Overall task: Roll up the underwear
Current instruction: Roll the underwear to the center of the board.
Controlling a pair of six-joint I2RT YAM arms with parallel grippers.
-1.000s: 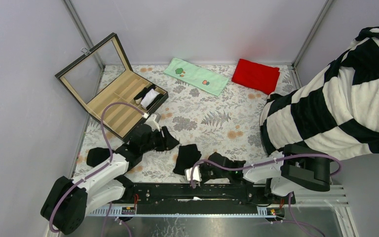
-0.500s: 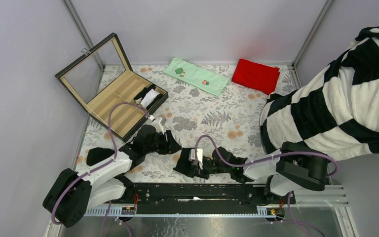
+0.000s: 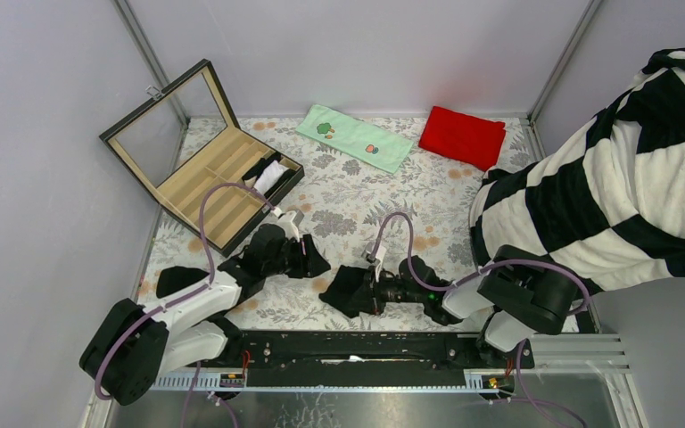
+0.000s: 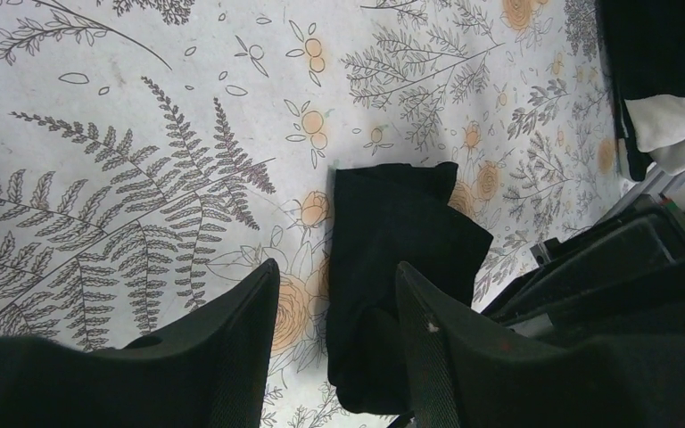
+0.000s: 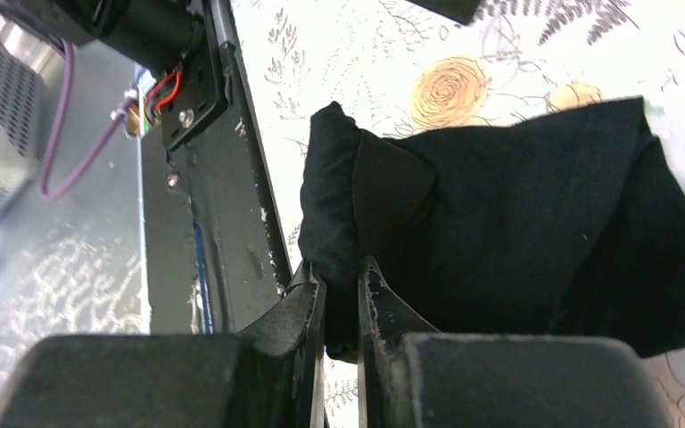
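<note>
Right wrist view gives us what the top view hides: right claw (image 5: 341, 269) clenched on a fold of the near underwear (image 5: 517, 232), by the front rail (image 5: 218, 227) of the floral desk (image 5: 339, 53). Left wrist view: left claw (image 4: 337, 275) released, fingers (image 4: 232, 339) apart above the same underwear (image 4: 410, 214). Only the top view shows us a second underwear (image 3: 175, 281) far left, open wooden box (image 3: 214, 178), green towel (image 3: 354, 138), red cloth (image 3: 461, 135), striped blanket (image 3: 606, 178), grey walls (image 3: 366, 53).
</note>
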